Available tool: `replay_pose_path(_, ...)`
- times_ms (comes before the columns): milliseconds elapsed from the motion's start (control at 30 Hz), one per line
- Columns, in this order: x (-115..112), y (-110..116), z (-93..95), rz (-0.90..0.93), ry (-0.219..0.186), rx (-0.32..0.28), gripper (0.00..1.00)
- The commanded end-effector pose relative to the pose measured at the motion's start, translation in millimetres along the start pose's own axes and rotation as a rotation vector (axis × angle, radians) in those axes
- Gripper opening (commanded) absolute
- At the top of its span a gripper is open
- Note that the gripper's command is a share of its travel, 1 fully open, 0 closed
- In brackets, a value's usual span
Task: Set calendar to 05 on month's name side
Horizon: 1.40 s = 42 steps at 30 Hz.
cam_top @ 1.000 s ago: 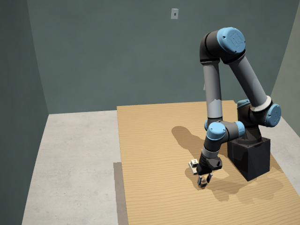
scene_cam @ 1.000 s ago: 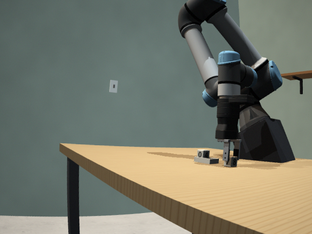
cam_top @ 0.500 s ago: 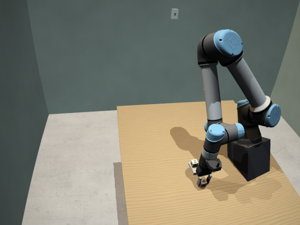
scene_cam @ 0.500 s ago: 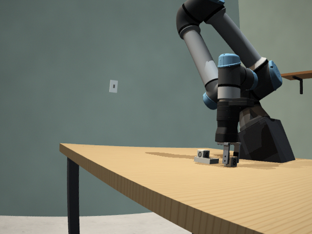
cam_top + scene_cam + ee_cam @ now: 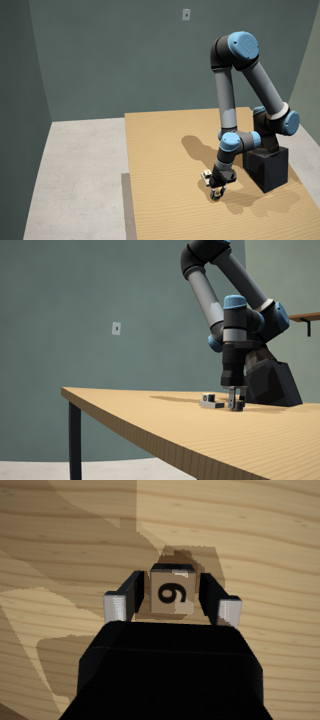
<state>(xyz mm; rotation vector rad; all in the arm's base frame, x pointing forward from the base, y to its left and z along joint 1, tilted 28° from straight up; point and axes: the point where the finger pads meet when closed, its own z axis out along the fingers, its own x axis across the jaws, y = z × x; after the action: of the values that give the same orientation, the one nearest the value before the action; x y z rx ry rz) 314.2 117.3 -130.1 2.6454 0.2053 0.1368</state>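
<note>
A: Obs. 1, end effector. Your gripper (image 5: 217, 192) (image 5: 237, 407) (image 5: 171, 585) is spread close to its full width and has hold of nothing. It points down, with its fingers on either side of the loose cube (image 5: 216, 195) (image 5: 238, 406) (image 5: 172, 592).

B: Any contact there?

A: In your wrist view, a gap shows between the cube and each finger, so you have it straddled, not clamped. It sits on the wooden table (image 5: 160, 155) (image 5: 155, 415) (image 5: 270, 530), outside the tray (image 5: 207, 181) (image 5: 219, 405) but near it.

B: Digits, for your record?

A: Its upper face carries a curled digit, turned sideways in your wrist view; you cannot tell 6 from 9. Your exterior view gives an 8 on one side face.

B: Obs. 2, the calendar. Your tray rests flat on the table, with the other cube (image 5: 207, 173) (image 5: 208, 397) at one end, away from the gripper. You can read 2 on its top, and 0 and 4 on two side faces.

A: Month's name?

B: Not legible to you in any view, so you cannot tell which face is the date side. Only one cube is in your tray; 05 is not set.
</note>
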Motion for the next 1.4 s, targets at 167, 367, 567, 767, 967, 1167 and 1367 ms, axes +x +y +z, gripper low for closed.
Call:
replay_pose_path(167,0.3,0.0,-0.3,0.000,0.001,0.000,0.90)
replay_pose_path(367,0.3,0.0,-0.3,0.000,0.001,0.000,0.90)
replay_pose_path(567,0.3,0.0,-0.3,0.000,0.001,0.000,0.60)
replay_pose_path(767,0.3,0.0,-0.3,0.000,0.001,0.000,0.60)
replay_pose_path(967,0.3,0.0,-0.3,0.000,0.001,0.000,0.60)
replay_pose_path(1167,0.3,0.0,-0.3,0.000,0.001,0.000,0.60)
replay_pose_path(1367,0.3,0.0,-0.3,0.000,0.001,0.000,0.60)
